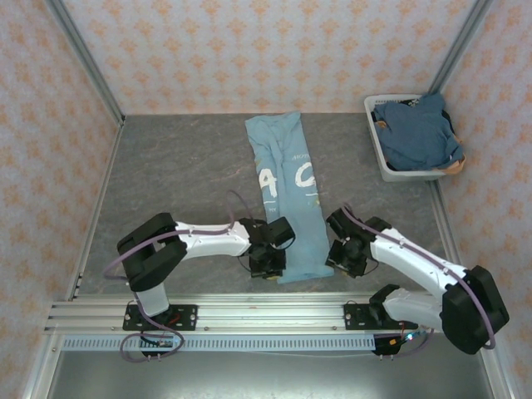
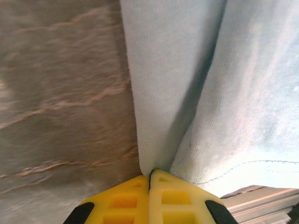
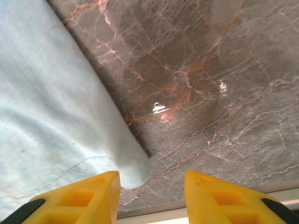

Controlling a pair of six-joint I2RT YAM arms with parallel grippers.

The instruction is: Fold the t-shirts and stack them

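Where the sky-blue t-shirt (image 1: 287, 187) ends closest to the arm bases, both hands sit at its near hem, one at each corner. The left hand (image 1: 268, 264) is at the shirt's near left corner. Its wrist camera shows the yellow fingertips (image 2: 124, 198) pressed flat together with the pale cloth gathered to a point right where they meet, so that hand is clamped on the shirt's edge, and a fold rises from the pinch. To the left of that fold lies the bare grey marbled desk (image 2: 60, 93). The right hand (image 1: 345, 259) is at the shirt's near right corner with its fingers spread apart. In its wrist view the rounded corner of the hem lies on the desk between the two yellow fingertips (image 3: 88, 198), closer to the one on the shirt's side, and I cannot tell whether it touches that one. Beyond the hem the shirt runs away from the arms as a long narrow strip, folded lengthwise, its far end leaning a little to the left. White block letters (image 1: 284, 179) cross it about halfway along. Well apart to the right of the shirt's far half stands a white laundry basket (image 1: 378, 145) holding a heap of darker slate-blue t-shirts (image 1: 420, 133).
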